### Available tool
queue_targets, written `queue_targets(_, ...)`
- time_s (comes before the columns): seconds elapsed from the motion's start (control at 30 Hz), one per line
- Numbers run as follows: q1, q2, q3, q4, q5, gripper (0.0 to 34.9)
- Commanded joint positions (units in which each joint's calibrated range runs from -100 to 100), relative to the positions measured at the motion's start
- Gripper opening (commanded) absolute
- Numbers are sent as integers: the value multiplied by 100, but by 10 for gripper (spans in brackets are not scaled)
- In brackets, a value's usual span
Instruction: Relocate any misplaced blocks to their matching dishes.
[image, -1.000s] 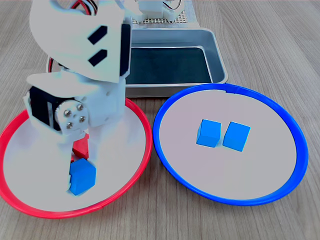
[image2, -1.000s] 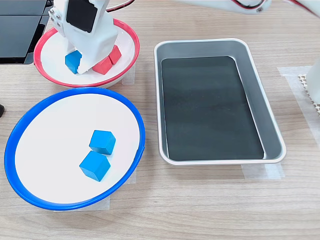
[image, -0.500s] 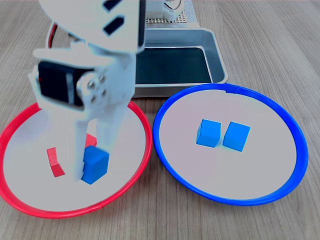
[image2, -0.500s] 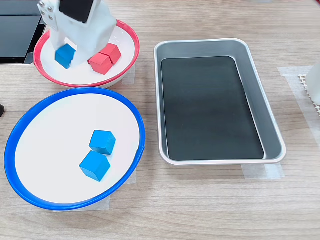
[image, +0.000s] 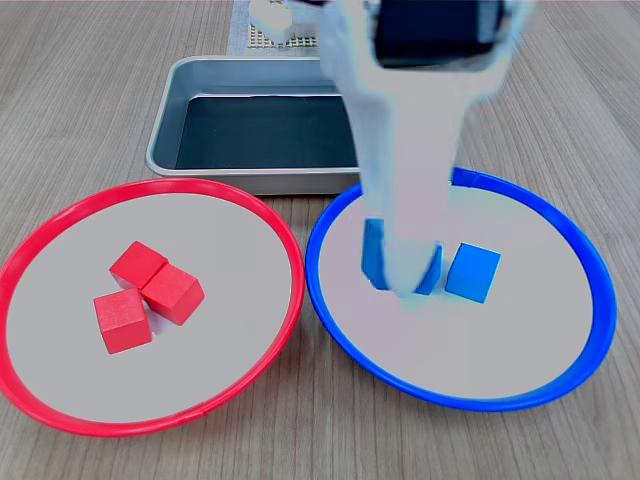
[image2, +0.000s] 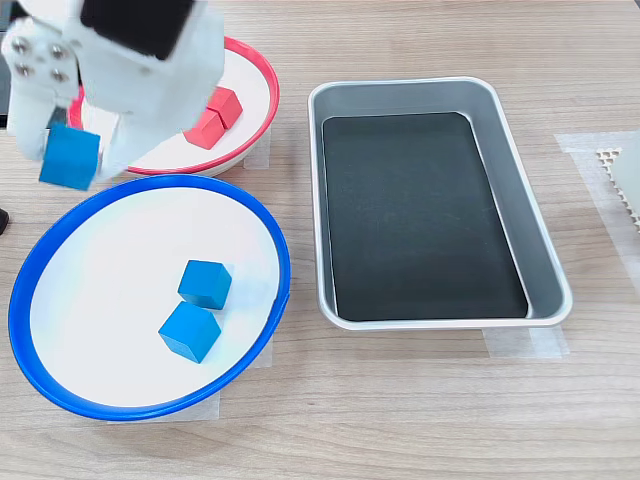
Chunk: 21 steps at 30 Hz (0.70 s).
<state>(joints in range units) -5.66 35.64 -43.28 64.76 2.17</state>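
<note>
While three red cubes (image: 145, 295) sit in the red-rimmed dish (image: 290, 290), the gripper (image2: 75, 160) — clamped on a blue cube (image2: 68, 157) — hangs over the blue-rimmed dish (image2: 150, 190), where two blue cubes (image2: 197, 308) lie.

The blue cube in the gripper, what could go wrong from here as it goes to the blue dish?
The held blue cube hangs high in the gripper near the blue-rimmed dish edge in the second exterior view; released there, it might bounce out. Lowered carelessly, it could knock the two blue cubes lying inside.
</note>
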Motion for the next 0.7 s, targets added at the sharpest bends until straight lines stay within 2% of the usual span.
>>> queue_targets(0.0, -304, -463, 482, -149, 313, 3)
queue_targets(0.17, -474, -369, 956, -232, 777, 3)
queue_targets(0.37, -474, 65, 755, -323, 1441, 3)
queue_targets(0.5, -427, 347, 601, -463, 2217, 3)
queue_targets(0.67, -436, 483, 601, -736, 2476, 3)
